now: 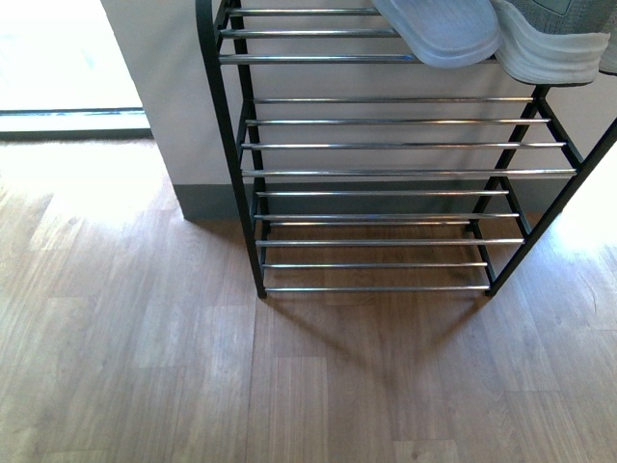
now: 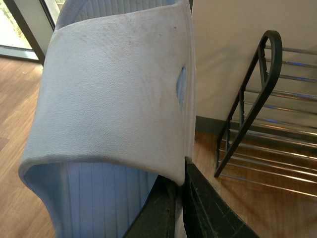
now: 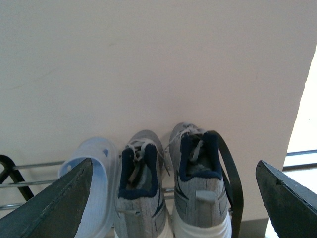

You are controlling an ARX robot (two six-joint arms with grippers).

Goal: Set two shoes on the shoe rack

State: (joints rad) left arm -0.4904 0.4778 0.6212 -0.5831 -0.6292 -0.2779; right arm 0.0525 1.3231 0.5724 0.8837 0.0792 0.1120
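My left gripper (image 2: 183,181) is shut on the strap edge of a pale blue slide (image 2: 114,94), held in the air beside the shoe rack (image 2: 257,104), which shows off to one side in the left wrist view. On the rack's top tier (image 1: 318,58) another pale blue slide (image 1: 439,34) lies next to a grey sneaker (image 1: 549,48), both overhanging the front rod. In the right wrist view the slide (image 3: 96,193) and two grey sneakers (image 3: 141,193) (image 3: 200,188) stand in a row against the wall. My right gripper (image 3: 173,168) hangs open behind their heels, touching nothing.
The rack stands on wood flooring (image 1: 289,386) against a pale wall (image 1: 164,96) with a grey skirting. Its lower tiers of chrome rods (image 1: 386,145) carry nothing. A bright window or doorway (image 1: 58,58) lies at the far left. Neither arm shows in the front view.
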